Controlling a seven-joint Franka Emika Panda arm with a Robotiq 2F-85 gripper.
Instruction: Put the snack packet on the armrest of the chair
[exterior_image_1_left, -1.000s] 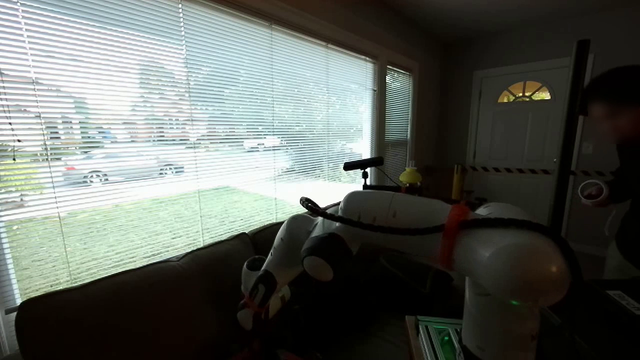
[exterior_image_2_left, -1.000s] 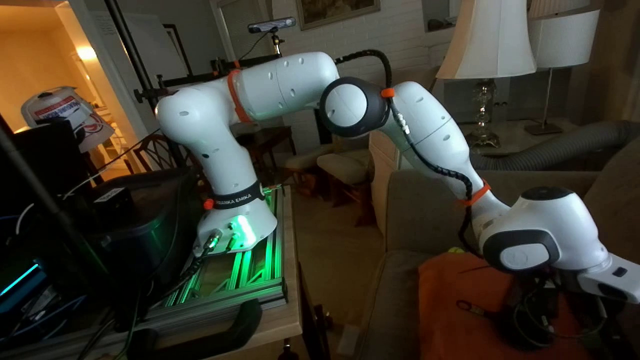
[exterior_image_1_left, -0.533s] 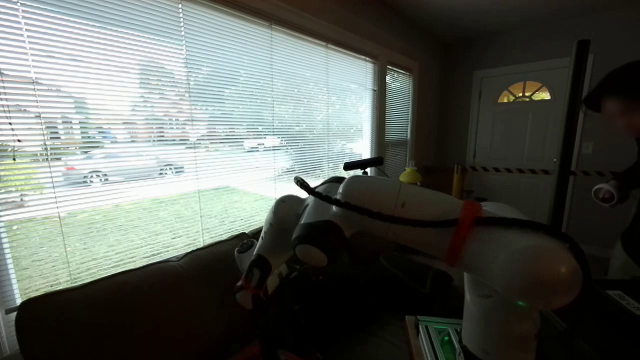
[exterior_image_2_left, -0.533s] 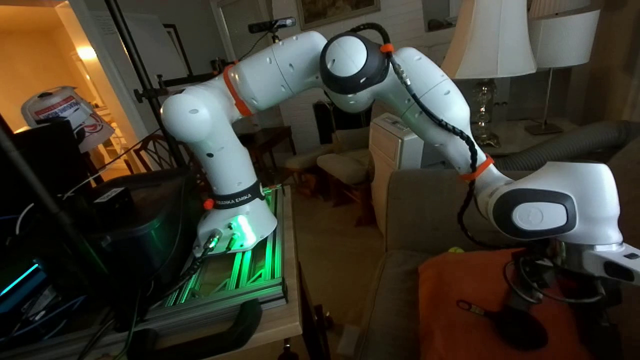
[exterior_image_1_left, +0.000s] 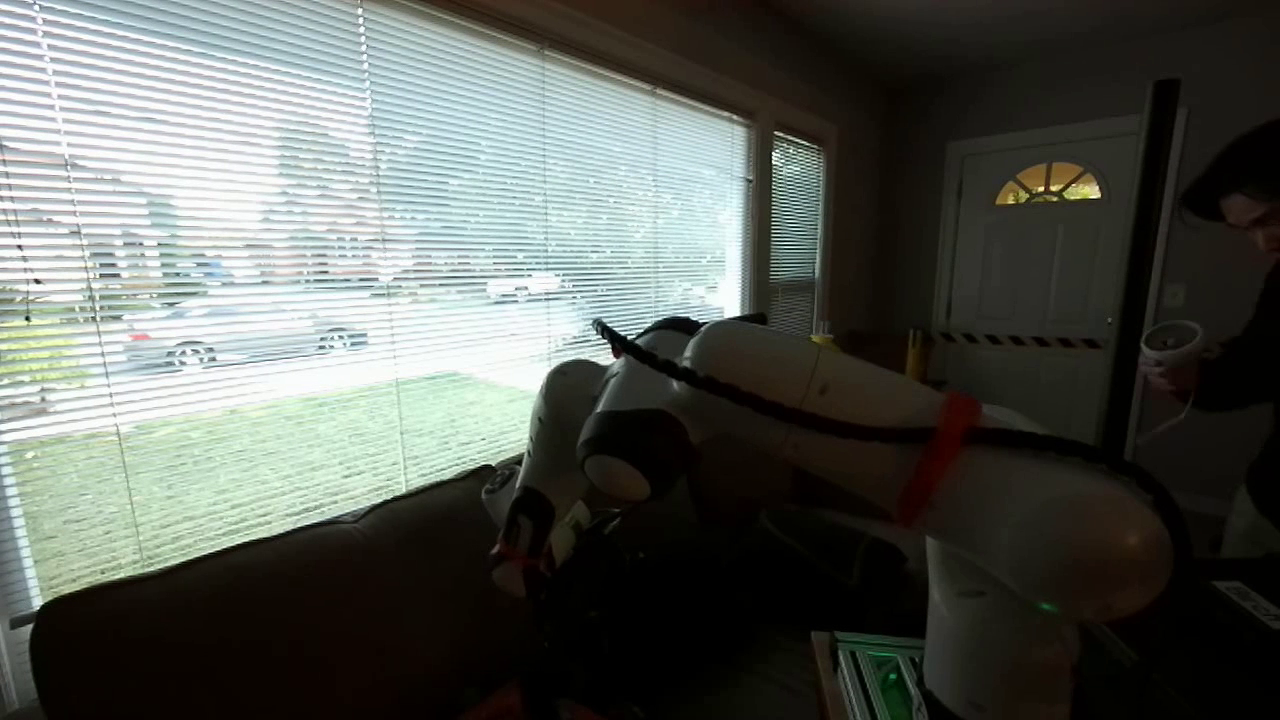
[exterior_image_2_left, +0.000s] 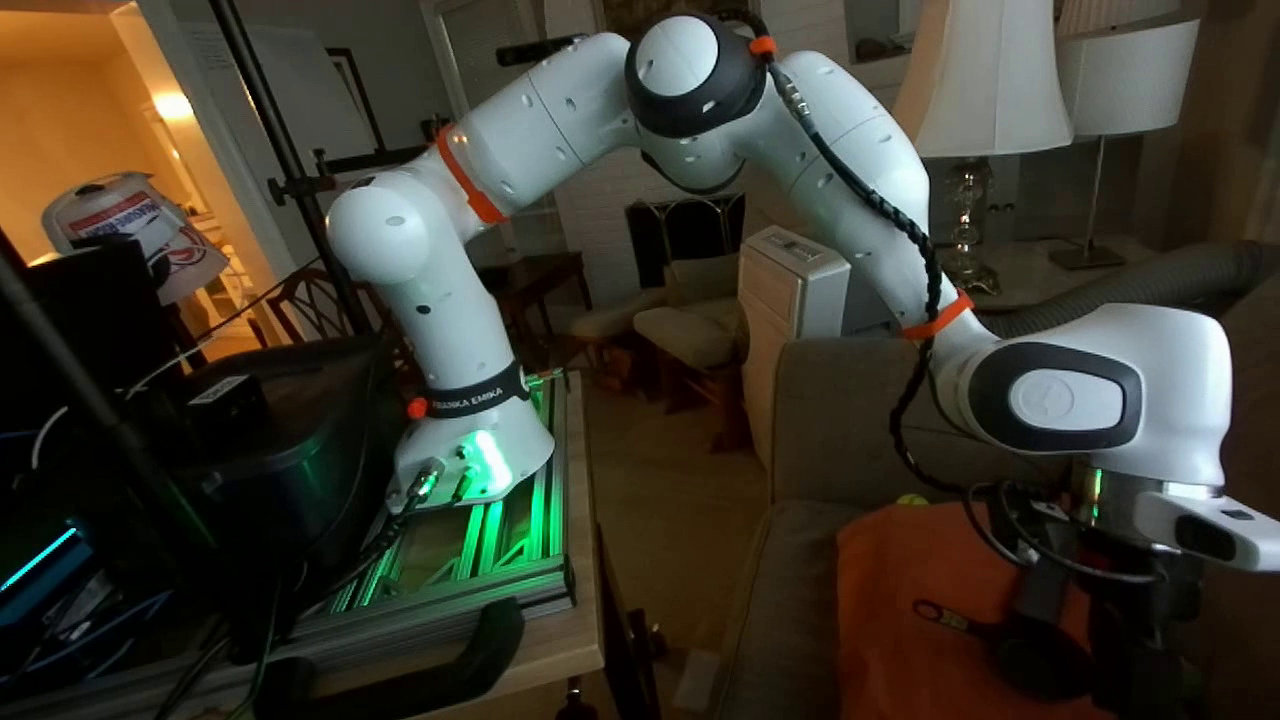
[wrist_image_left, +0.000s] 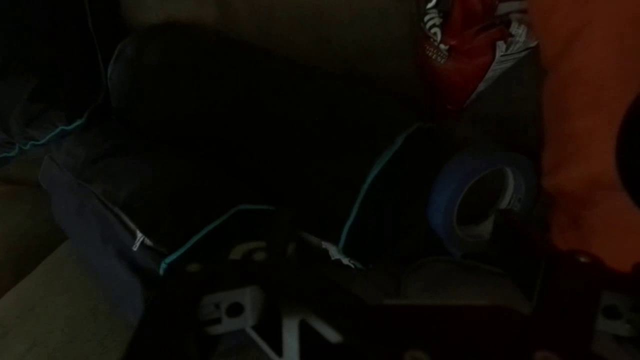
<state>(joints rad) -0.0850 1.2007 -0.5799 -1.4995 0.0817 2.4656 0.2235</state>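
Observation:
The snack packet (wrist_image_left: 457, 60) is red with white print and lies at the top right of the wrist view, against an orange cloth. I cannot make it out in the exterior views. My gripper (wrist_image_left: 400, 240) is very dark at the bottom of the wrist view; its fingers look spread apart with nothing seen between them. In an exterior view the gripper (exterior_image_2_left: 1130, 630) hangs over the seat, apart from the packet. The large chair (exterior_image_1_left: 270, 610) is a dark silhouette by the window. Its padded armrest (exterior_image_2_left: 830, 410) shows behind the seat in an exterior view.
An orange cloth (exterior_image_2_left: 890, 600) covers part of the seat, with a black paddle-like thing (exterior_image_2_left: 1040, 655) on it. A blue tape roll (wrist_image_left: 445, 200) and a dark bag with teal piping (wrist_image_left: 225, 165) lie near the gripper. A person (exterior_image_1_left: 1240, 300) stands at the right.
The arm has risen, its elbow and hand moving up, and in the last half second the hand has shifted slightly back toward the base. The black paddle-like thing is less covered than before.

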